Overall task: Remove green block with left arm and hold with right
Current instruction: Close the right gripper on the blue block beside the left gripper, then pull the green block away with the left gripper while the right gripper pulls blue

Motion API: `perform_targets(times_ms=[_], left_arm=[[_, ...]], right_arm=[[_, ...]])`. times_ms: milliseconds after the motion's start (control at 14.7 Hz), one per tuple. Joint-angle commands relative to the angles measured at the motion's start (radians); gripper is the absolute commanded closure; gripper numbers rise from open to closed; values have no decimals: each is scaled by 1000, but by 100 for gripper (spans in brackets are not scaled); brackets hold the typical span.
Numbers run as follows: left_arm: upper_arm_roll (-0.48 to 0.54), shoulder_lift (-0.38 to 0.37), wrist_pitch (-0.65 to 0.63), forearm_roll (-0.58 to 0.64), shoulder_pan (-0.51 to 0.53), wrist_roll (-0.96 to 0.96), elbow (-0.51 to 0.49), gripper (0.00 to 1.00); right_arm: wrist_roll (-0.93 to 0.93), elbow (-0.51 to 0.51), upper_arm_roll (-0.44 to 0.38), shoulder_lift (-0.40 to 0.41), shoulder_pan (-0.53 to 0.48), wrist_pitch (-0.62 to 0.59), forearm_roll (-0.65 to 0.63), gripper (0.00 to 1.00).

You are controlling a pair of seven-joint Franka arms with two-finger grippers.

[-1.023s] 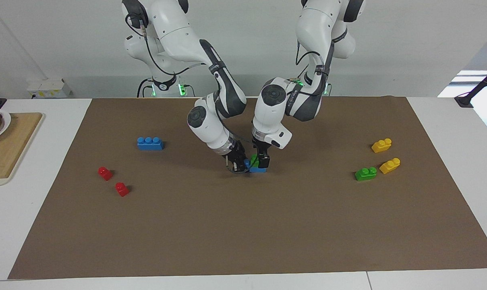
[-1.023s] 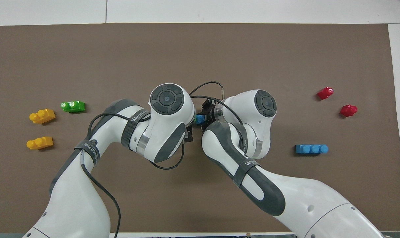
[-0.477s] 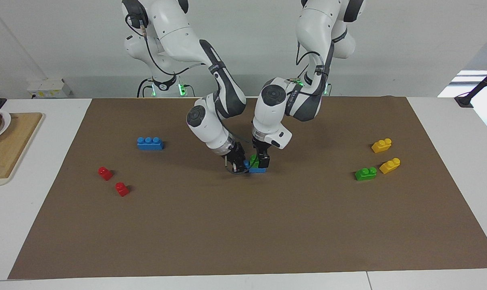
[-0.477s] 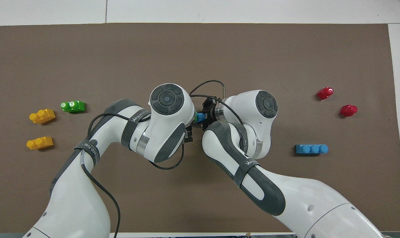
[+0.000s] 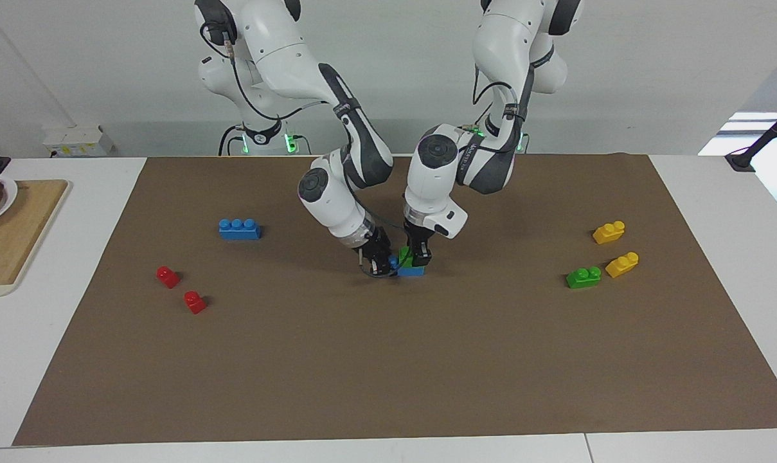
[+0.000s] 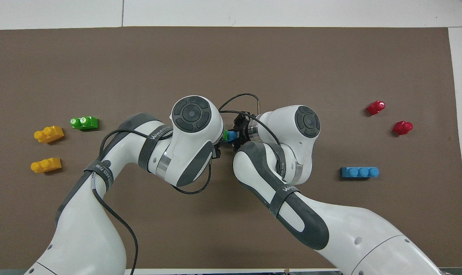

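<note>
A small green block (image 5: 405, 253) sits on a blue brick (image 5: 412, 271) at the middle of the brown mat. My left gripper (image 5: 418, 256) comes down from above and is closing on the green block. My right gripper (image 5: 378, 261) reaches in low from the right arm's end and is shut on the end of the blue brick. In the overhead view only a sliver of the green block (image 6: 225, 135) and of the blue brick (image 6: 232, 135) shows between the two wrists; both grippers are partly hidden there.
A second green block (image 5: 583, 277) and two yellow blocks (image 5: 608, 232) (image 5: 621, 264) lie toward the left arm's end. A blue three-stud brick (image 5: 239, 229) and two red blocks (image 5: 168, 276) (image 5: 195, 301) lie toward the right arm's end. A wooden board (image 5: 9, 238) lies off the mat.
The left wrist has shifted slightly down and toward the left arm's end. More green now shows between the wrists in the overhead view. The right gripper has hardly moved.
</note>
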Motion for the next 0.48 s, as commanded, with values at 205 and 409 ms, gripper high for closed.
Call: perform_targets(times_ms=[205,409], left_arm=[[5,-17,-124,34,-4,-2,60,100],[10,-66,-192,32,17,96,59,100]], right_arm=[[3,-13,4,-3,-2,39,28,100],[5,-12,4,-3,-2,39,28,100]])
